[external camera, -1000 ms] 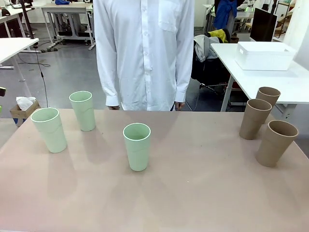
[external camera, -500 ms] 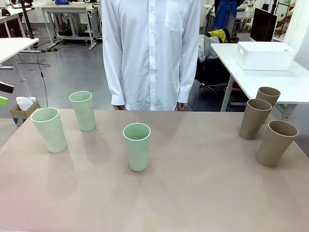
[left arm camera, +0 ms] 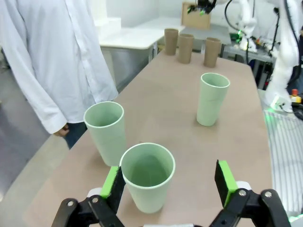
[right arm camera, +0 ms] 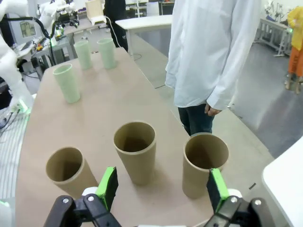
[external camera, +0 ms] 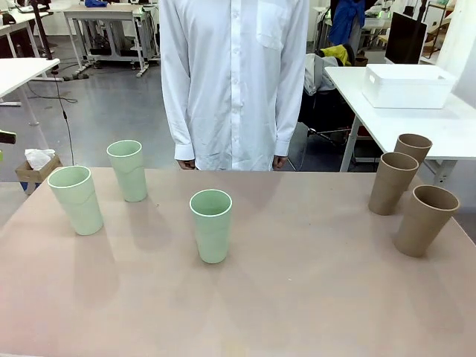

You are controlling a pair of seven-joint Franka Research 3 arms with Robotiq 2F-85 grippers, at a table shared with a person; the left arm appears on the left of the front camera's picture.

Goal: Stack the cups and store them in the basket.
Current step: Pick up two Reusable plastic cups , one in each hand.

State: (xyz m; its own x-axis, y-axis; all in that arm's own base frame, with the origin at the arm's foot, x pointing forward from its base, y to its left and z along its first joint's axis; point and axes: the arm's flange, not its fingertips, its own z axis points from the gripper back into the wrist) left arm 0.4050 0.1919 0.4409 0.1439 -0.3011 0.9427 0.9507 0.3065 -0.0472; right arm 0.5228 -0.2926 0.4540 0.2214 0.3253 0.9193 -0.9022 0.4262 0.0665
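While the left gripper gapes open facing three mint cups standing left on the tabletop, three tan cups stand right, before the released right gripper; the basket rests on a neighbouring table.

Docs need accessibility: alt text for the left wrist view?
Left gripper open, its green pads framing the nearest green cup on a table. Two more green cups stand beyond, three brown cups at the far end; a person in a white shirt stands alongside.

Front view faces the person across the table; 2 wrist views from opposite ends share the cups.
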